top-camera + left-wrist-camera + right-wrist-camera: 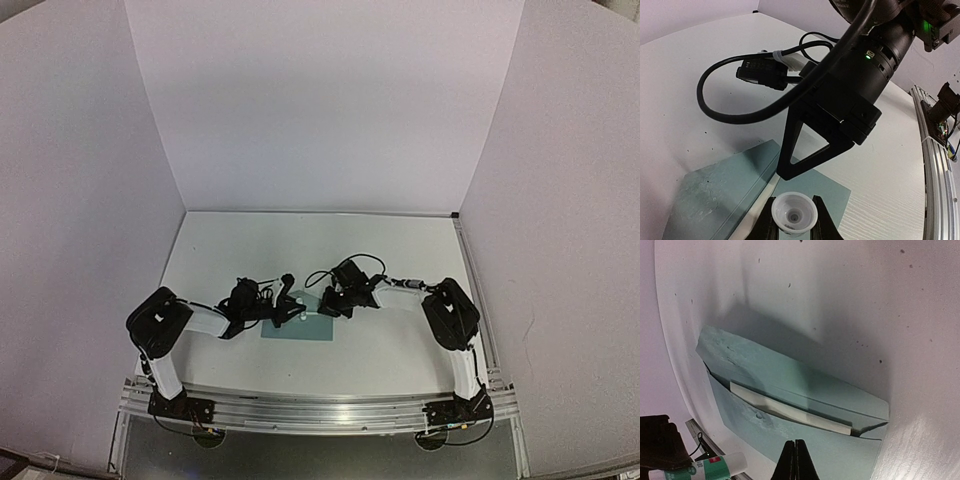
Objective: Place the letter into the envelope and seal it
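The pale teal envelope lies flat on the white table between my two arms, its flap open and lying back. The letter sits inside the pocket, with only a cream strip of its top edge showing at the mouth. My right gripper is shut with nothing between its fingers, its tips low over the envelope's front panel just below the mouth. My left gripper is shut on a small white glue stick, held over the envelope's near part. The green-labelled glue stick also shows in the right wrist view.
White panels wall the table at the back and on both sides. The right arm's black wrist, camera and looping cable hang close over the envelope in the left wrist view. An aluminium rail runs along the near table edge.
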Robot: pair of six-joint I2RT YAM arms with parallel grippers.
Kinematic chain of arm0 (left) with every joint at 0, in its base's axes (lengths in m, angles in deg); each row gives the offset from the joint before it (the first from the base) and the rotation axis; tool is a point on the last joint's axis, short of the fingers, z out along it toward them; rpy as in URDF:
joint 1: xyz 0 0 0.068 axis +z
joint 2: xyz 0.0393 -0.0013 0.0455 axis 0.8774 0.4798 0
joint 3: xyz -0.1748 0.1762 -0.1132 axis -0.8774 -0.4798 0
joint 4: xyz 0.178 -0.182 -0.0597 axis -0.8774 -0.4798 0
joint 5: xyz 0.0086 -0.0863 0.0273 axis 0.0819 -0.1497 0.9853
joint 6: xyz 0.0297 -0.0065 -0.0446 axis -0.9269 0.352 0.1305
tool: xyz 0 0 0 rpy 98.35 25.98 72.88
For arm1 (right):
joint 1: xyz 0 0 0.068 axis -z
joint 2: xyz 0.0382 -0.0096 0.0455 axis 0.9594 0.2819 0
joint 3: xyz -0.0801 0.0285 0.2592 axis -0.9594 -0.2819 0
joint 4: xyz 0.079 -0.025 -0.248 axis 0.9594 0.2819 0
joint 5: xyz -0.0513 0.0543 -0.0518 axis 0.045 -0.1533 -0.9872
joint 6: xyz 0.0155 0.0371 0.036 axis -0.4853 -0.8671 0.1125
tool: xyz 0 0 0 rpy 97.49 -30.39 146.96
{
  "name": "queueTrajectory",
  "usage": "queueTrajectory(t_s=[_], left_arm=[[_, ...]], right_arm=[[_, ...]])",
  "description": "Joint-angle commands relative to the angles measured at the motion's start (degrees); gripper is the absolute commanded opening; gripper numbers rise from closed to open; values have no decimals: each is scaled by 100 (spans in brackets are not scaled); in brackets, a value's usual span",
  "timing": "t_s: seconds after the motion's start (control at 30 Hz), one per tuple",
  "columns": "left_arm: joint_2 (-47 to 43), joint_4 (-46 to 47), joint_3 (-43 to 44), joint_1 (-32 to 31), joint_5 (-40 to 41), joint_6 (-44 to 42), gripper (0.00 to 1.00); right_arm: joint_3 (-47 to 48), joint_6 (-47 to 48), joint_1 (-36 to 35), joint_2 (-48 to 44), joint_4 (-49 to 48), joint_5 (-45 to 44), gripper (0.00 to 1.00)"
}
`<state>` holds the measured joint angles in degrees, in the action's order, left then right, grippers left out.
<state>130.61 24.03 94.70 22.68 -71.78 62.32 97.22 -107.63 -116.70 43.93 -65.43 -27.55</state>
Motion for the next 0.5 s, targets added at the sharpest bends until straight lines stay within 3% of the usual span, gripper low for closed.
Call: queueTrajectory(t_s=[0.0, 0.47], left_arm=[[197, 740, 13, -88, 350, -144, 0], [546, 751, -8, -108, 829, -826, 0]], right_arm=[[-29, 14, -59, -284, -208, 248, 0], [-353, -433, -139, 232, -462, 245, 0]])
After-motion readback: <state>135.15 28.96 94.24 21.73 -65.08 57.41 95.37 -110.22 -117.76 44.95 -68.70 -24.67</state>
